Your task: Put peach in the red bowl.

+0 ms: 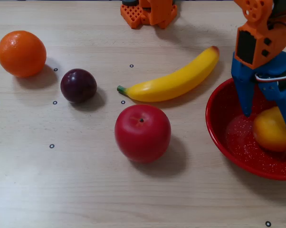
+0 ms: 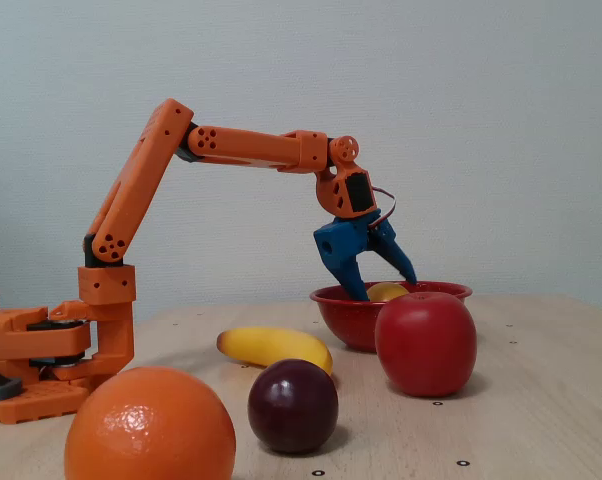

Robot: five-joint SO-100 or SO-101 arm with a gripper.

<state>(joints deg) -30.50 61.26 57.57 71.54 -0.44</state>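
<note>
The peach [image 1: 272,132] is yellow-orange with a reddish blush and lies inside the red bowl [image 1: 218,130] at the right edge of a fixed view. My gripper [image 1: 269,121] hangs over the bowl with its blue fingers [image 1: 243,92] spread apart, one on each side of the peach, and reaching down into the bowl. In the other fixed view the peach [image 2: 388,292] just shows above the bowl's rim [image 2: 339,318], between the open fingers of the gripper [image 2: 384,286]. I cannot tell whether the fingers touch the peach.
A red apple [image 1: 142,133] sits left of the bowl, close to it. A yellow banana [image 1: 174,80] lies behind the apple, near the bowl's rim. A dark plum [image 1: 78,85] and an orange [image 1: 21,53] are at the left. The arm's orange base [image 1: 147,12] is at the back.
</note>
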